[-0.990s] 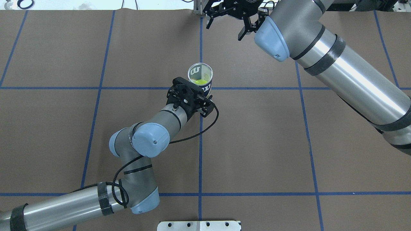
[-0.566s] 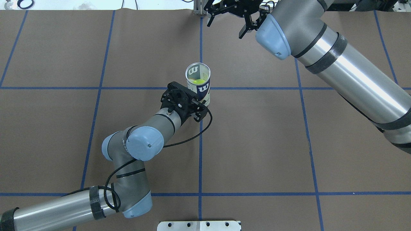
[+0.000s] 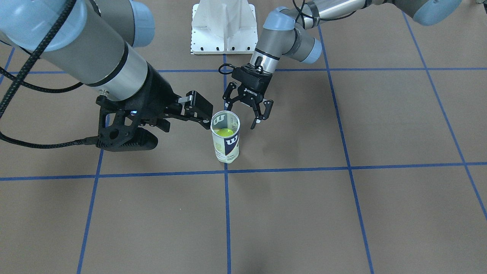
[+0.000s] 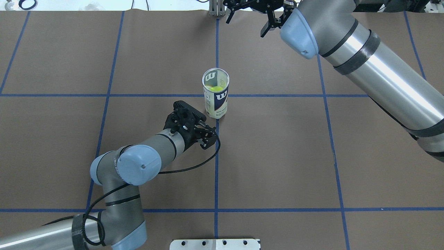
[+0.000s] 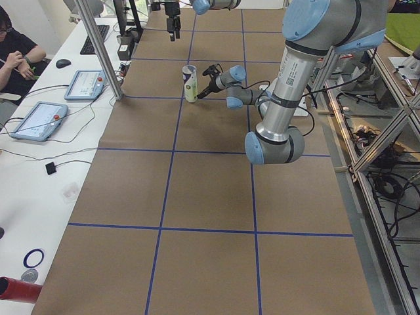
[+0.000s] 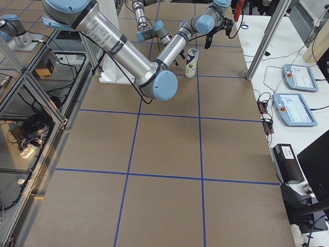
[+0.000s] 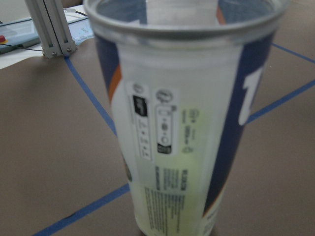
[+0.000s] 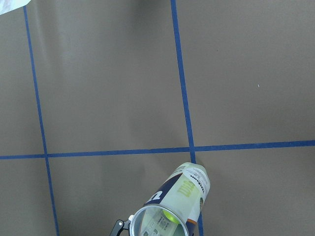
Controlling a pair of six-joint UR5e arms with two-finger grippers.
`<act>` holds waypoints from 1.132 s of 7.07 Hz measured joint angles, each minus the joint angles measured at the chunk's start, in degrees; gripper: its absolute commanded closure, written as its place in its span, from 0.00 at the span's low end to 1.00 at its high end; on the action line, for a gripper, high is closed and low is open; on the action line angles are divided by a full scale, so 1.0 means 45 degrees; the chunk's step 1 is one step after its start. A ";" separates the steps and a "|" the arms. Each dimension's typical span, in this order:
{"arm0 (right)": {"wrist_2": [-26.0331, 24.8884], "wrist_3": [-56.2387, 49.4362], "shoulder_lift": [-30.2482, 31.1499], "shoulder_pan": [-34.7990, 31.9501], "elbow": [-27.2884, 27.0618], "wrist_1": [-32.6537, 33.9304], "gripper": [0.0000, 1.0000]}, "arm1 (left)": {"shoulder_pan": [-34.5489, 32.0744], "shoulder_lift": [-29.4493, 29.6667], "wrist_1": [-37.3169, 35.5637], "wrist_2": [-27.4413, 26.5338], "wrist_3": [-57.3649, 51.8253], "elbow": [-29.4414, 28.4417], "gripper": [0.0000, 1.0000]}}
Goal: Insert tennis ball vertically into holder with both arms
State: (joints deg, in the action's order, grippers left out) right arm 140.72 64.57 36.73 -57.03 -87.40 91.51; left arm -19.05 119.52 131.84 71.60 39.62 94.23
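Table point(image 4: 277, 156): we see brown paper ruled with blue tape lines point(image 4: 277, 95). The holder stands where two of them cross, which we take to be a marked central spot that both arms can reach.
Right arm point(image 4: 374, 69): it reaches past the holder to the side away from the robot and is held high. We judge that this keeps the space above the holder free.
Left arm point(image 4: 138, 163): it lies low on the robot's side of the holder, with its wrist aimed at the holder's wall.
Holder point(image 4: 215, 95): it stands upright on its base with the mouth up and nothing gripping it. Held this way, a ball falls straight in and stays there.
Right gripper point(image 4: 245, 25): it is above and beyond the holder with fingers spread wide and empty. Its camera looks down on the holder's mouth.
Left gripper point(image 3: 245, 114): it is just beside the holder on the robot's side but apart from it. Its fingers are spread wide with nothing between them, so we judge the holder needs no steadying.
Ball point(image 3: 223, 132): the yellow-green ball is inside the holder, well below the rim. We judge the insertion done.
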 measured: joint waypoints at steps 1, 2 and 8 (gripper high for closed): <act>0.0123 0.0005 0.0031 -0.0175 -0.0020 0.0008 0.00 | 0.0125 -0.0721 -0.0975 0.0521 0.0003 0.1317 0.01; 0.0192 -0.0094 0.0179 -0.0382 -0.0133 0.0013 0.00 | 0.0121 -0.1397 -0.2060 0.1407 0.0004 0.2643 0.01; 0.0129 -0.6421 0.4325 -0.2824 -0.1082 0.0038 0.00 | -0.7379 -0.2412 -0.8961 0.9918 -0.2203 0.4420 0.01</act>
State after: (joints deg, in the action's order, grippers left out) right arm 141.30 35.67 56.19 -69.73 -92.27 91.68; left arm -52.26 108.67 91.51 116.23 29.71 114.12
